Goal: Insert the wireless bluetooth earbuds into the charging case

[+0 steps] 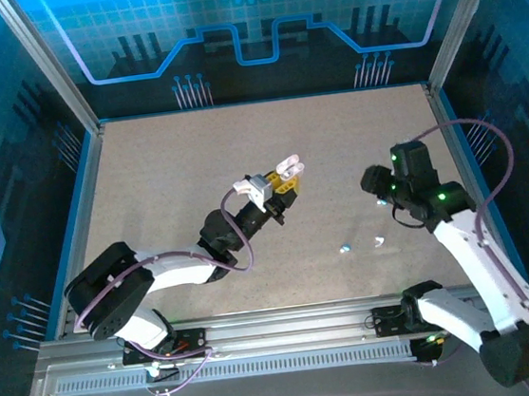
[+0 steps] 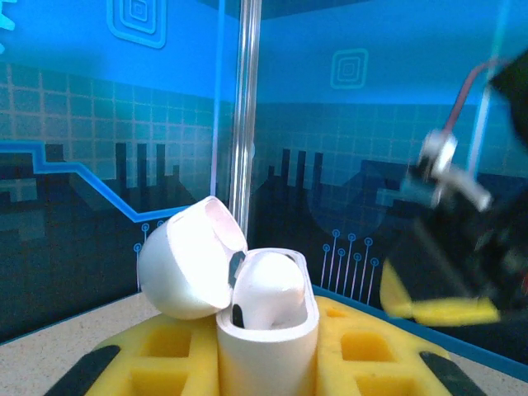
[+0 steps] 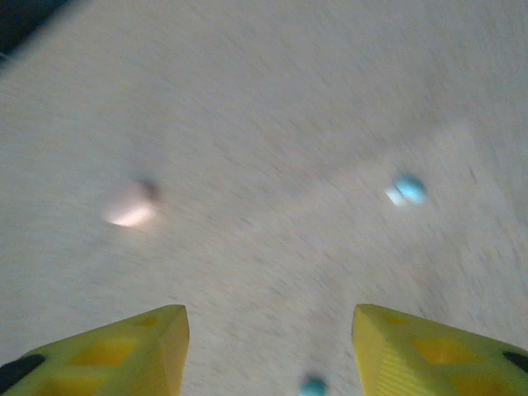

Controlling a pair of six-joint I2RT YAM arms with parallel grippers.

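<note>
Gripping the lid-open charging case [image 2: 266,346], left gripper [image 1: 279,181] jaws closed on it. Right gripper [image 3: 268,320] jaws apart above table [image 3: 247,91]; earbuds [image 3: 408,188] there v. blurred, one cut off at btm edge.

Left arm [image 1: 172,269] reaching forward, left gripper [image 1: 280,183] clamped on charging case [image 2: 268,338]; right gripper [image 3: 268,312] pointing down, jaws apart.

The left arm [image 1: 172,266] and right arm [image 1: 488,268] are built of white links and black joints, with purple cables [image 1: 471,120] looped alongside. Yellow, square-recessed fingers [image 3: 136,351] are fitted to the right gripper [image 3: 268,312]; green lights [image 1: 441,197] are lit behind it.
</note>
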